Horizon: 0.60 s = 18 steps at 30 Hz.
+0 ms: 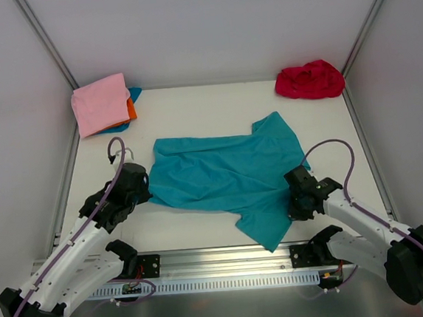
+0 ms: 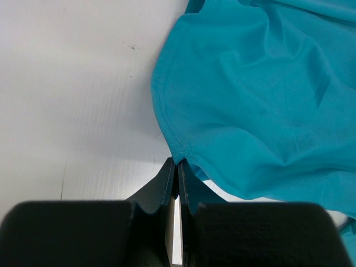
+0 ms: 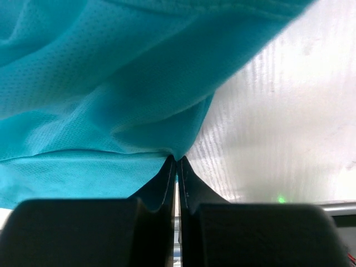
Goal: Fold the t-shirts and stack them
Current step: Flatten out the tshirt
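Observation:
A teal t-shirt [image 1: 224, 176] lies spread and rumpled in the middle of the table. My left gripper [image 1: 145, 195] is shut on its left hem, and in the left wrist view the cloth [image 2: 261, 94] runs from the pinched hem seam at the fingertips [image 2: 177, 163]. At the shirt's right edge my right gripper [image 1: 295, 196] is shut on the teal cloth [image 3: 100, 83], which bunches where the tips [image 3: 177, 159] meet. A folded pink t-shirt [image 1: 100, 103] lies on top of orange [image 1: 130, 108] and blue [image 1: 133, 95] ones at the back left. A crumpled red t-shirt [image 1: 310, 80] sits at the back right.
White walls close in the table [image 1: 214, 106] on the left, back and right. A metal rail [image 1: 221, 265] with both arm bases runs along the near edge.

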Each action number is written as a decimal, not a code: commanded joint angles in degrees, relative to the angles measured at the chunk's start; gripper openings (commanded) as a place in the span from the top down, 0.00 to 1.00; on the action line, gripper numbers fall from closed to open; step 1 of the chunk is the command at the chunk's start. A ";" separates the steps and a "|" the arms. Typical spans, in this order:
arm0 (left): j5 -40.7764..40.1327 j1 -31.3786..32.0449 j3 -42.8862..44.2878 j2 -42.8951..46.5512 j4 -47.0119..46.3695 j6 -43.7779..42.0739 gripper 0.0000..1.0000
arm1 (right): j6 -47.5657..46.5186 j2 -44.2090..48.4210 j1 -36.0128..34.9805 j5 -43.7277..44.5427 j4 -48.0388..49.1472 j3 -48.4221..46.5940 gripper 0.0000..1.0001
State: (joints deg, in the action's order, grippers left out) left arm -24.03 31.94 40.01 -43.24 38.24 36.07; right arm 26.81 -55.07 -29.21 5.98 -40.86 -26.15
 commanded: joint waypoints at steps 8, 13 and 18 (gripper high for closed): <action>-1.54 0.49 1.74 1.85 2.45 -1.45 1.00 | -1.84 -0.12 0.03 17.22 -10.19 -15.40 0.99; -2.16 0.49 2.44 2.37 4.56 -1.36 1.00 | -4.04 -2.24 1.44 18.89 -11.70 -17.18 1.00; -3.12 0.49 3.14 3.34 6.58 -1.45 1.00 | -5.36 -0.66 3.98 19.25 -12.48 -16.21 1.00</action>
State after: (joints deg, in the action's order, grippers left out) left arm -24.69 31.94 40.62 -41.04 42.54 35.35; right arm 22.85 -56.84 -26.57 21.71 -50.37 -42.11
